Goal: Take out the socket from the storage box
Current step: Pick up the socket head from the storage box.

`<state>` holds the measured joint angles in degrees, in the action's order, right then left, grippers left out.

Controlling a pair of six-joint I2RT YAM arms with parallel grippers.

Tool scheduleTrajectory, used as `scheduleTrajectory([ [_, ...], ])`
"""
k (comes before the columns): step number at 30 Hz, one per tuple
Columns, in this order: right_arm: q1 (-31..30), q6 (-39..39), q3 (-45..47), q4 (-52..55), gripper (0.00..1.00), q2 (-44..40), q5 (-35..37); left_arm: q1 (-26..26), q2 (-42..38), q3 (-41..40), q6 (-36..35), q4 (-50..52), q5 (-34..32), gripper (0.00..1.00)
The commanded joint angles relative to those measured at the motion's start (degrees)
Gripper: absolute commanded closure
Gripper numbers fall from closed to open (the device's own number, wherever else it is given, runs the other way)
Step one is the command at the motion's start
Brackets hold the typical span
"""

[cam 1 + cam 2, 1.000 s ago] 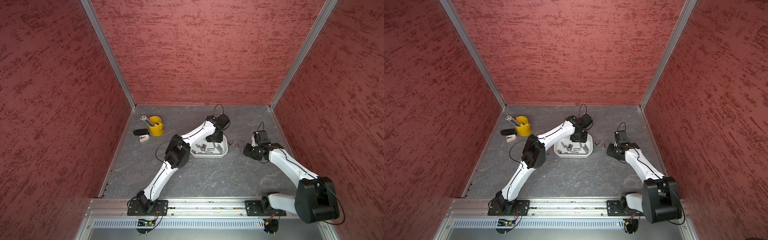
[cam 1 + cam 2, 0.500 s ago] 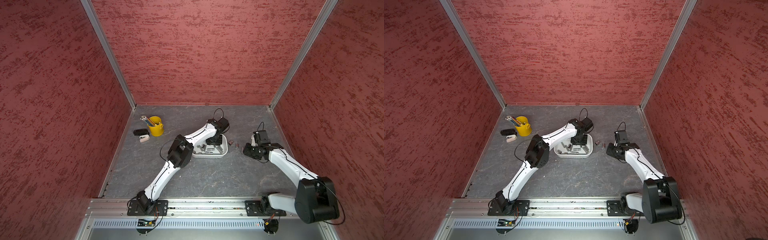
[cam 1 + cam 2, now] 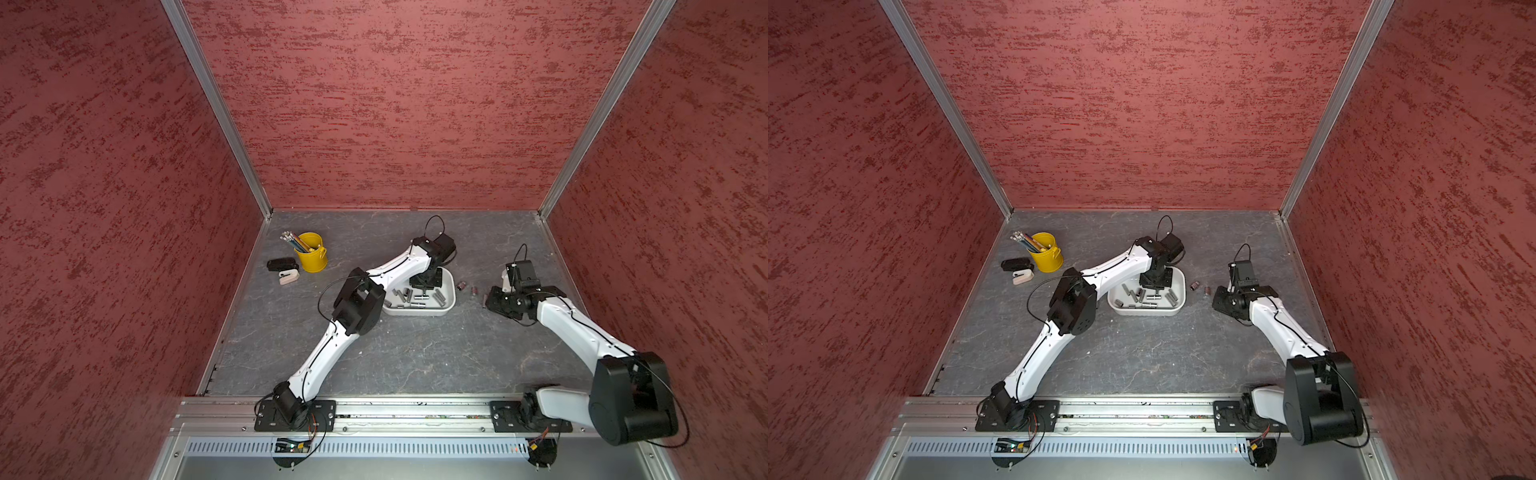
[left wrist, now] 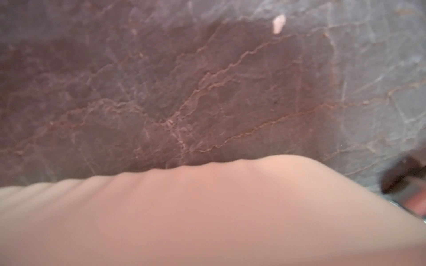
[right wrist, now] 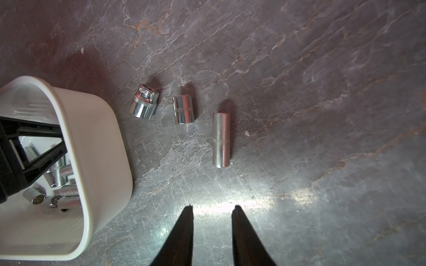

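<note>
Sockets point(image 5: 69, 190) loose in storage box point(image 5: 101, 142): small steel, hard, dense, slick, likely to roll; pinch across round side. Left tool point(image 3: 424, 289) inside box, closed tight, catch unclear. Right tool point(image 5: 212, 210) narrowly parted, empty, over bench point(image 5: 299, 115).

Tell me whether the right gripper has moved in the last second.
No. In a top view the right gripper sits just as far from the storage box and the loose sockets as before.
</note>
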<state>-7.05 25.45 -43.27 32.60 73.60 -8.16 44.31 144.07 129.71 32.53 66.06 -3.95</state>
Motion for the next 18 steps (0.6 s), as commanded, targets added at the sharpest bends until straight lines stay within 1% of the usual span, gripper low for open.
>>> scheduleTrajectory([
  [1,-0.4,-0.6,0.0,-1.2,0.68,0.1,-1.1,-0.9,-2.8,-1.3,-1.7,-1.1,1.2,1.0],
  [6,-0.4,-0.7,-0.3,-1.2,0.68,0.0,-1.0,-1.2,-9.1,-2.8,-3.0,-1.0,3.0,1.0],
  [12,-0.4,-0.8,-0.4,-1.1,0.68,0.0,-0.8,-1.9,-18.2,-8.7,-3.4,-1.7,4.7,1.0],
  [15,-0.4,-0.8,-0.4,-1.0,0.68,0.1,-0.8,-2.3,-23.5,-13.4,-3.3,-2.0,4.4,1.0],
  [18,-0.4,-0.8,-0.3,-1.1,0.68,0.1,-0.6,-2.3,-30.2,-21.8,-2.5,-3.9,4.2,1.0],
])
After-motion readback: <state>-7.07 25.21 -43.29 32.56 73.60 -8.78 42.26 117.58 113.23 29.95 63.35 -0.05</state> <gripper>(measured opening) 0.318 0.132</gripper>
